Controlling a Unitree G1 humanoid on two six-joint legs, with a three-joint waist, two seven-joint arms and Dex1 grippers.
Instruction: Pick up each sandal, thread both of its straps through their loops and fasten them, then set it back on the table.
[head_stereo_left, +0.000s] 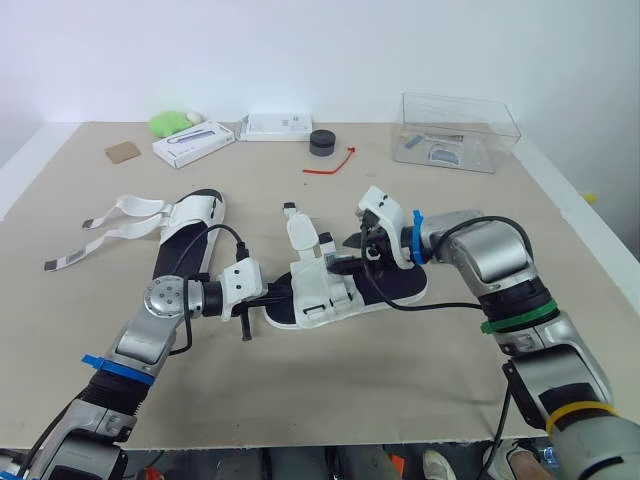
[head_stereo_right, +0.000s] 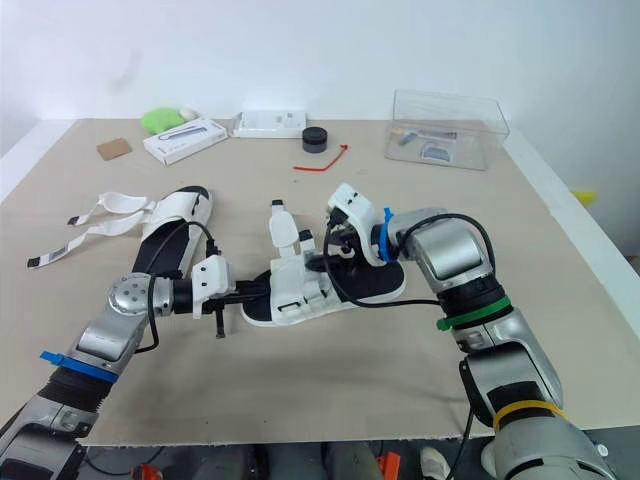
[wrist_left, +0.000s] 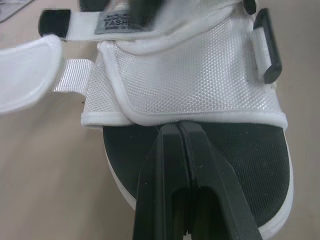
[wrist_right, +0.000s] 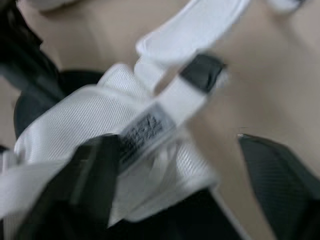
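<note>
Left hand (head_stereo_left: 278, 297): nearest me in the head view, lying at the toe end of the middle sandal (head_stereo_left: 325, 292), which rests flat at the centre of the table (head_stereo_left: 400, 380).
Right hand (head_stereo_left: 350, 250): at the same sandal's strap side, beside the upright flap (head_stereo_left: 300, 232).
Second sandal (head_stereo_left: 190, 240): on the table to the left, apart from the first, with its loose straps (head_stereo_left: 120, 215) splayed outward.
Clear box (head_stereo_left: 458, 132): at the far right edge.
Left wrist fingers (wrist_left: 165, 165): pressed together; I see nothing between them. The tips are on the black footbed at the hem of the mesh upper (wrist_left: 190, 70).
Right wrist fingers (wrist_right: 90, 180): spread wide. A labelled strap (wrist_right: 150, 125) crosses in front of one; it is too blurred for me to tell whether they touch.
</note>
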